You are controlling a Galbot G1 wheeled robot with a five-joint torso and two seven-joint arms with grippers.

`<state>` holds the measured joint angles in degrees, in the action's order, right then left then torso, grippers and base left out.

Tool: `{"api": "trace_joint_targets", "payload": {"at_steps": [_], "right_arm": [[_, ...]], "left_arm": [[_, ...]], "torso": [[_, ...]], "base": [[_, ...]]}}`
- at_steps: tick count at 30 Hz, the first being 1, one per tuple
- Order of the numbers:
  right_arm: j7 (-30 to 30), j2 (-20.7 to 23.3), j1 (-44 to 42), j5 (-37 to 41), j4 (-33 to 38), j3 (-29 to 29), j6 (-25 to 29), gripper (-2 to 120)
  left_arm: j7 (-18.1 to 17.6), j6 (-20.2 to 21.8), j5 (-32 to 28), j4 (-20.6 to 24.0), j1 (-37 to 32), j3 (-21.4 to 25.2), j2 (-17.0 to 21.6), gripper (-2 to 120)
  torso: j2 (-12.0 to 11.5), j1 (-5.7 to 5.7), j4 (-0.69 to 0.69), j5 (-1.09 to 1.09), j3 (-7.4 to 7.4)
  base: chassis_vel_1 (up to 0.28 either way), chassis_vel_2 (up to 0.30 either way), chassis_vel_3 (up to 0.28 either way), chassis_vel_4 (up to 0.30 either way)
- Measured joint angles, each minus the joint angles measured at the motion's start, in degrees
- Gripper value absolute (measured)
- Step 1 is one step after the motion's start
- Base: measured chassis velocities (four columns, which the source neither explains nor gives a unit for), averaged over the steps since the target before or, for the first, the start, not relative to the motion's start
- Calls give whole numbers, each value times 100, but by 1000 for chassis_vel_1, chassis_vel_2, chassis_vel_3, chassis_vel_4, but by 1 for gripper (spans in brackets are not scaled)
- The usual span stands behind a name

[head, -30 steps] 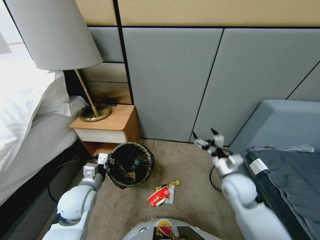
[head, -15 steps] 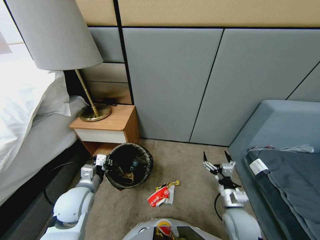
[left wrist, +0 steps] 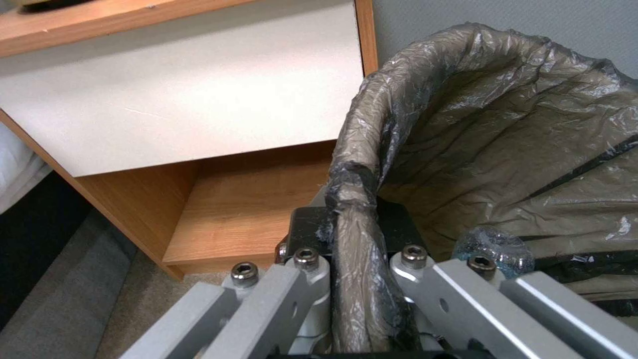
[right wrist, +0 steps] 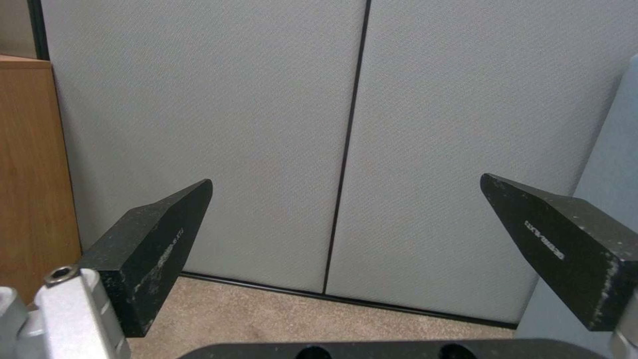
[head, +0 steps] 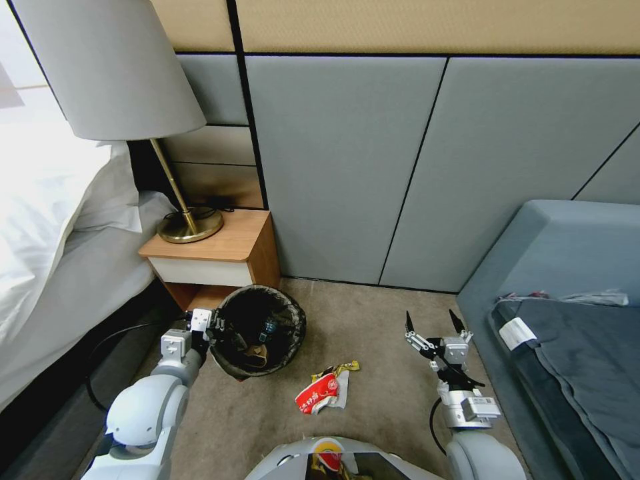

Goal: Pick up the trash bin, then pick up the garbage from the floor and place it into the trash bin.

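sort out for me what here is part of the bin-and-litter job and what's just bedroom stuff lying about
Part of the job:
- trash bin, its lined rim clamped by the left gripper
- red-and-white snack packet on the carpet, with a yellow wrapper touching it
- right gripper, open, above the carpet

Just there:
- lamp
- nightstand
- bed
- grey sofa

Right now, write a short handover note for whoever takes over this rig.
Left end effector: shut on the trash bin, clamping its bag-lined rim on the side nearest the nightstand.
Right end effector: open and empty, held above the carpet beside the sofa, pointing at the wall.
Garbage: some pieces are already in the bin; the red-and-white snack packet and the yellow wrapper lie on the carpet between the arms.
Done: bin gripped.
Left: pick up the packet and wrapper, drop them in.
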<state>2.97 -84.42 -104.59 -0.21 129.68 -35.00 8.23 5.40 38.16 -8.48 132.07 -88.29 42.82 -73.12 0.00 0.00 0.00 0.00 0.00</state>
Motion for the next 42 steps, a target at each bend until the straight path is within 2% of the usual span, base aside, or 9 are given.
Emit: {"api": "trace_joint_targets", "payload": {"at_steps": [33, 37, 42], "right_arm": [[68, 99, 173, 62, -90, 185, -158, 100], [-26, 159, 391, 194, -216, 106, -358, 100], [-432, 437, 899, 521, -555, 59, -888, 100]], "left_arm": [[-9, 0, 29, -36, 33, -22, -30, 4], [-10, 0, 23, -51, 45, 19, -39, 4], [3, 0, 23, -81, 74, 141, -64, 4]], "torso": [[0, 0, 0, 0, 0], [0, -1, -1, 0, 0], [0, 0, 1, 0, 1]], "base": [[62, -58, -58, 55], [51, -58, -52, 51], [0, 0, 0, 0]]}}
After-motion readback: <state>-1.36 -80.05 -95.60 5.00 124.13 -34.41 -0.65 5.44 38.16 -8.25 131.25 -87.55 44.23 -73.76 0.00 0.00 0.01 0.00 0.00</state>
